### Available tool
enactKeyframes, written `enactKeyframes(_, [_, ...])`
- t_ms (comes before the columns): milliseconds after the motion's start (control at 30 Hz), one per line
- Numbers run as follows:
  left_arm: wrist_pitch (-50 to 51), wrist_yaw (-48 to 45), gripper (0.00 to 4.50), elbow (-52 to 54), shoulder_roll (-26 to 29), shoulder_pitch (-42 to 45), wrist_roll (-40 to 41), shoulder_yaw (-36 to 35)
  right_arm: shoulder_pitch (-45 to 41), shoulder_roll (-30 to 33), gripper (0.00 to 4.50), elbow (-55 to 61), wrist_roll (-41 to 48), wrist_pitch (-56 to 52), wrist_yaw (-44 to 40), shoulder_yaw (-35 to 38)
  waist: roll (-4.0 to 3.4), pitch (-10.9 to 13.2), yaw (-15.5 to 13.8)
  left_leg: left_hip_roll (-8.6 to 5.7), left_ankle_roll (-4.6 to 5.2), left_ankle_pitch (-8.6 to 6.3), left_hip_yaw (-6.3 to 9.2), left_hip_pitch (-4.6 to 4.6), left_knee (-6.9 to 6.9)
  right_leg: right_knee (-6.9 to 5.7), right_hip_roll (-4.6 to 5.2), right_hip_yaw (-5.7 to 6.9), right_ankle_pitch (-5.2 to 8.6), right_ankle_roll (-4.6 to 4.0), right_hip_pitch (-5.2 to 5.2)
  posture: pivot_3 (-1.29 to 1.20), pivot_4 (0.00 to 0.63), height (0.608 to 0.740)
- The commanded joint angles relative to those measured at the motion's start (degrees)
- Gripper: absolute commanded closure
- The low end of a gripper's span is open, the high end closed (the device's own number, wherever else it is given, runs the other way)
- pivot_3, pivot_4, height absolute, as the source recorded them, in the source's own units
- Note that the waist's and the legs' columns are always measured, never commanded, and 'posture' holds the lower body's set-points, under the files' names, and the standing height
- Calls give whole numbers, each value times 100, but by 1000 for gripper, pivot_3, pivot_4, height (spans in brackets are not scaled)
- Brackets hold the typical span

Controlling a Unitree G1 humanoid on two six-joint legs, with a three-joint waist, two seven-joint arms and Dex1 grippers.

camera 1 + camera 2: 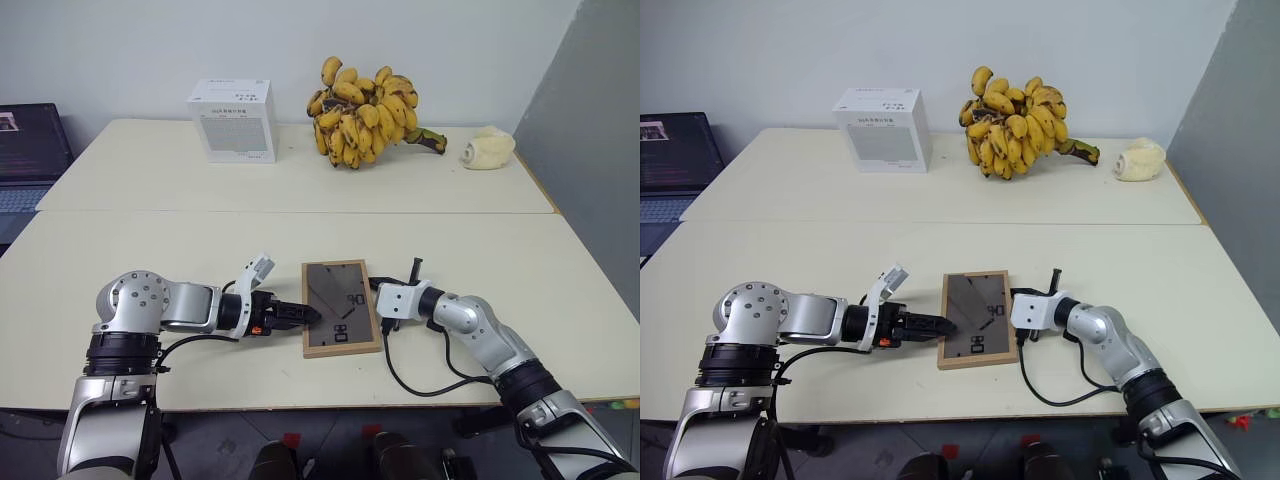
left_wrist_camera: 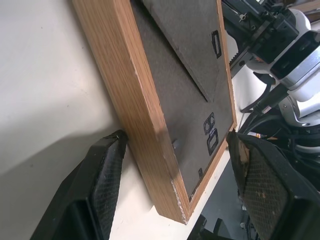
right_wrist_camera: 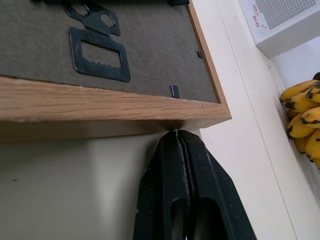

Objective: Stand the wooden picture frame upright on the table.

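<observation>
On the near section of the large pale cream counter (image 1: 150,210), close to its front edge, the small rectangular light-wood picture frame (image 1: 341,307) is seen lying flat with its dark grey back facing up; metal hanger fittings are visible on that back. The left end effector (image 1: 300,314) is brought in from the left at the frame's left edge, its two black fingers (image 2: 102,175) spread wide, one set at the wooden side by the near corner and the other reaching in above the grey back, without the frame being clamped. The right end effector (image 3: 179,145) is held at the frame's right edge with its fingers pressed together, the closed tips touching the wooden side near the far corner; nothing is gripped by it. On the far section of the counter, beyond the seam, a white cardboard box (image 1: 234,120) is placed to the left, a large bunch of yellow, dark-spotted bananas (image 1: 362,112) in the middle, and a small cream-coloured lumpy object (image 1: 487,149) to the right. A dark laptop (image 1: 30,150) is seen at the far left, beside the counter.
</observation>
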State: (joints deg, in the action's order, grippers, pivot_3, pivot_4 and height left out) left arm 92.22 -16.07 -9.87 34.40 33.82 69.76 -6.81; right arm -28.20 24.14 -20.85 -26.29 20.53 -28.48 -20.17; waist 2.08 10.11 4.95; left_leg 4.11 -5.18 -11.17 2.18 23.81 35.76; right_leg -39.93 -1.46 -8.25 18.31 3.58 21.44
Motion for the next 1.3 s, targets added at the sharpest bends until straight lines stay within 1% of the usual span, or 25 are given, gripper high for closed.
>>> enactKeyframes(33, [28,93,1102,12,-48,33,177,-142,-100,100,4500,-29,-82,19,62,-24,0,0,0,0,0,0,0,0,0,0,0,0,0,0,0,0,150,740])
enactKeyframes(133, [28,199,1102,94,55,-57,388,-125,35,549,4500,36,-106,201,-131,3,0,0,-15,-4,0,0,1,0,0,1,3,1,1,1,-1,0,150,740])
enactKeyframes(300, [28,341,1102,372,667,-354,1191,70,503,1460,4500,401,179,652,-621,66,0,0,-40,-46,1,-1,3,4,-1,5,48,1,11,19,-7,0,150,740])
enactKeyframes(367, [28,439,1102,523,843,-463,1448,93,681,1691,4500,577,321,775,-782,112,1,0,-42,-53,2,-2,3,5,0,12,54,1,13,23,-12,0,150,740])
enactKeyframes(467, [28,660,1102,638,836,-513,1618,77,876,1838,4500,826,534,879,-963,115,1,0,-42,-53,2,-1,5,4,0,14,55,4,18,32,-15,0,150,740])
enactKeyframes(567, [23,1001,1102,511,570,-424,1590,19,958,1737,4500,1033,601,841,-1025,60,1,0,-43,-51,2,-1,11,4,0,13,54,11,21,37,-17,0,150,740])
enactKeyframes(733, [-94,1514,1102,209,151,-205,1425,-154,873,1191,4500,1337,502,573,-897,-41,2,-1,-23,-51,2,-1,16,4,1,9,52,14,19,33,-15,0,150,740])
enactKeyframes(867, [-97,1744,1102,49,-57,-120,1361,-265,724,654,4500,1457,283,229,-748,-180,2,0,-20,-51,1,0,20,5,-1,5,49,14,14,21,-11,0,150,740])
enactKeyframes(1067, [-5,1940,1102,35,-246,-119,1322,-429,487,128,4500,1457,126,-223,-537,-182,2,0,-34,-51,0,0,21,5,0,5,50,19,13,21,-11,0,150,740])
enactKeyframes(1200, [23,2028,1102,31,-309,-130,1368,-506,256,-31,4500,1257,105,-342,-521,-178,1,0,-35,-52,0,0,21,6,-1,5,52,20,13,21,-12,0,150,740])
enactKeyframes(1300, [28,2062,1102,24,-318,-146,1448,-538,205,28,4500,1045,128,-244,-485,-134,1,0,-35,-52,-1,0,22,7,-1,6,52,22,13,20,-12,0,150,740])
